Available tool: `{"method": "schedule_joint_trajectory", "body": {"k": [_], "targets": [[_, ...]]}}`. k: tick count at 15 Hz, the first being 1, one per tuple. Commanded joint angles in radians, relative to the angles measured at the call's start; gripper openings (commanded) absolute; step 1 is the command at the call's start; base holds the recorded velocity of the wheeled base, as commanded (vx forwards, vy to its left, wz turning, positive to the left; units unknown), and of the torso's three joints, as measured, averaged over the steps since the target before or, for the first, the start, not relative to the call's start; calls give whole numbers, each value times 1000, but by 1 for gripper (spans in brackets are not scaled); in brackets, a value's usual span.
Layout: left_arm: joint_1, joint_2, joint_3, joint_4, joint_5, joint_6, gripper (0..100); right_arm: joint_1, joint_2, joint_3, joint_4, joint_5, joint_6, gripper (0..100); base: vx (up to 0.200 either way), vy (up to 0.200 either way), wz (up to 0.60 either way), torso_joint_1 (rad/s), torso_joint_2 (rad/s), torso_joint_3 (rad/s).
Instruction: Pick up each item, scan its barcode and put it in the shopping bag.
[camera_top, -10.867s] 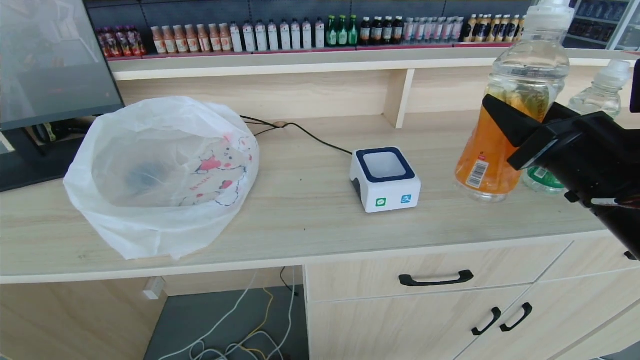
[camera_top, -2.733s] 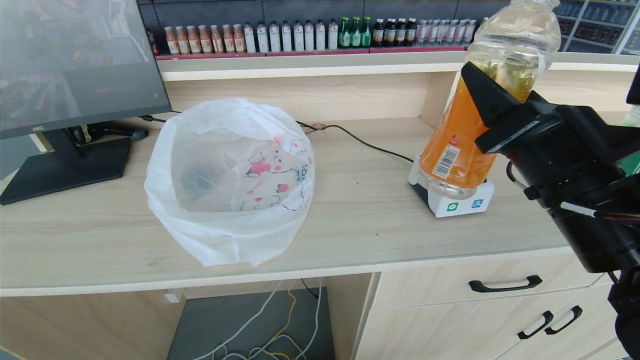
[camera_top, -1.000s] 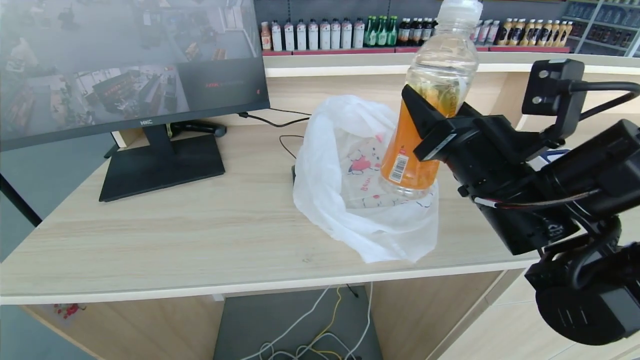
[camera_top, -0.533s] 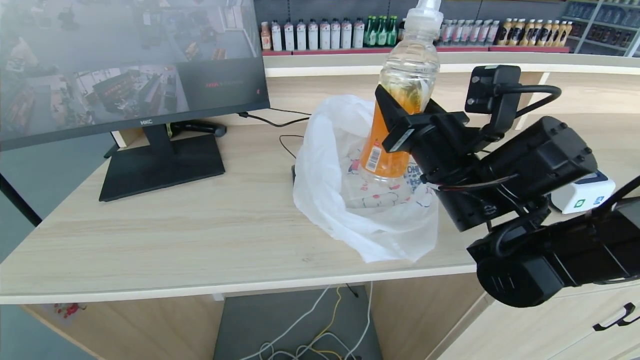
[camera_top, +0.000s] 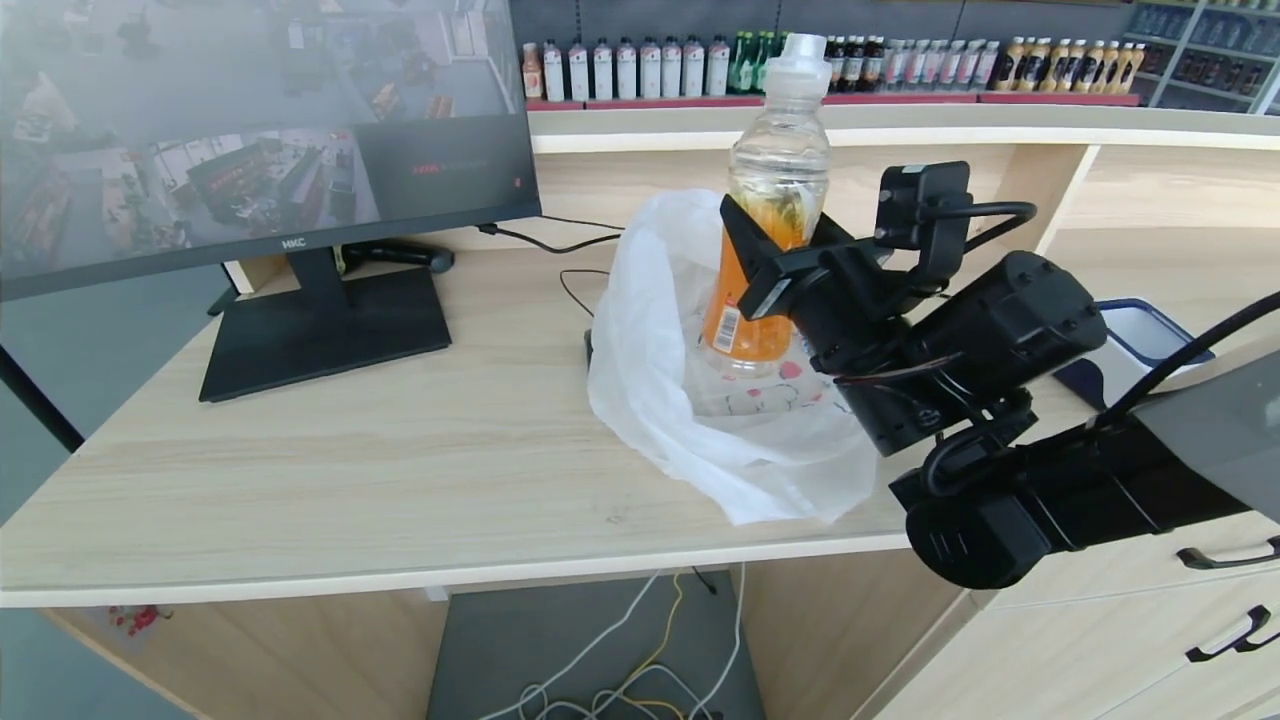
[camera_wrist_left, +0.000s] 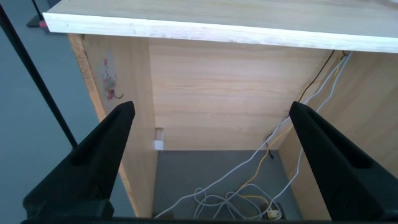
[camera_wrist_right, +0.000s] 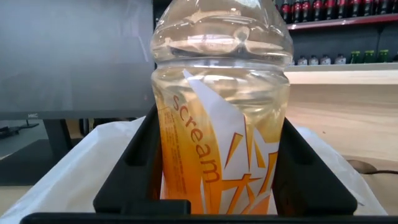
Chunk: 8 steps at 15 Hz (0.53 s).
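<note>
Wooden desk (camera_top: 400, 450) fills most of my head view, and I'm taking the white plastic bag (camera_top: 650, 380) near its front edge as my reference. My right jaws are clamped on the orange drink bottle (camera_top: 778, 180), one finger on each flank of its body, as the right wrist view confirms (camera_wrist_right: 217, 124). The bottle stands upright in the bag's open mouth with its lower end down between the bag's walls. Its neck and white cap rise well above the rim. I cannot tell whether its base touches the bag's floor. A barcode (camera_top: 727, 328) shows low on the side of the bottle turned toward the robot's left. On the robot's left of the bag stands a black monitor (camera_top: 250, 130) on a flat foot, well apart from it. On the robot's right of the bag sits the blue-rimmed scanner (camera_top: 1150, 335), partly hidden behind my right arm. Behind the bag a black cord (camera_top: 560, 245) trails over the desk, and beyond that a shelf carries a row of drinks (camera_top: 620, 70). Below the bag, under the desk, loose cables (camera_top: 600, 670) lie on the floor. My left jaws are spread wide and hold nothing. They hang below the desk's front edge (camera_wrist_left: 217, 28), facing those cables (camera_wrist_left: 249, 180).
</note>
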Motion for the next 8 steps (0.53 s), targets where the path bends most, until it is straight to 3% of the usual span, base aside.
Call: {"method": "schedule_joint_trajectory", "body": {"k": [1, 8], "targets": [[0, 0, 0, 0, 0, -1, 100, 3, 37, -32, -1, 8, 0, 0, 0, 0, 0, 0, 0, 0], [0, 0, 0, 0, 0, 1, 100, 32, 110, -109, -1, 25, 0, 0, 0, 0, 0, 0, 0, 0]]}}
